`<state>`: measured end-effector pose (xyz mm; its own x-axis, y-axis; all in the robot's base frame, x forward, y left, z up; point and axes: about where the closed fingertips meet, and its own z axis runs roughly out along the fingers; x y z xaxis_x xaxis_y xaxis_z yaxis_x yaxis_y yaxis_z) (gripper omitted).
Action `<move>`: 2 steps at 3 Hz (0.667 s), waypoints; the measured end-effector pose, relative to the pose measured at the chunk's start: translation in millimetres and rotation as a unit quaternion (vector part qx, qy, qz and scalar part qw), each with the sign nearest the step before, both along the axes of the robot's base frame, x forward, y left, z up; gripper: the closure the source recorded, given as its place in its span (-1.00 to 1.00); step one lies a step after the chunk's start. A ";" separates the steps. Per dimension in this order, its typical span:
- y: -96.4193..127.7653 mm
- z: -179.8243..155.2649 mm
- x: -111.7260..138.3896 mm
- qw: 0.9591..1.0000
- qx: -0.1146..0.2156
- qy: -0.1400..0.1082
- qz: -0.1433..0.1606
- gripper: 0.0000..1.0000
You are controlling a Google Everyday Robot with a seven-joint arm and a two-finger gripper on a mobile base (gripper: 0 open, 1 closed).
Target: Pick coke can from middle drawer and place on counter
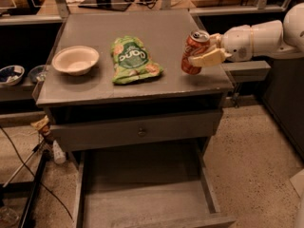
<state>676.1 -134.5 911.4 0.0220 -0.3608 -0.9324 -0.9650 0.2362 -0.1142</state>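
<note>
- Can (190,51) in the grip of the tool (199,50), which comes in from the right-hand side as I look at it. Its fingers are closed around the can's middle, and one pale finger (209,58) crosses the front of it.
- The can is held over the front right part of the tabletop (166,30), close to the right edge. It is well apart from the open drawer (142,198) down below, whose floor lies bare.
- What matters for the next move is that the tabletop lies straight beneath the can's base, so I'd judge only a short lowering is left. I can't tell from where I stand whether the base already touches the surface. It looks to be just above it.
- The can's long axis is near upright but tilted. The silver top leans right and a little back, toward the arm, and the base is kicked out left toward the snack bag (133,61).
- My guess is the can wants levelling before the tool lets go. Set down on the rim of its base, it could rock or tip.
- The bag is near the can but not touching it, and the bowl (76,60) sits farther left, so nothing crowds the landing spot.
</note>
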 end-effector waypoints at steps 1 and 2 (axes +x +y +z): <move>0.0 0.0 0.0 1.000 0.000 0.000 0.000 1.00; 2.9 -2.7 3.8 1.000 0.004 0.011 0.008 1.00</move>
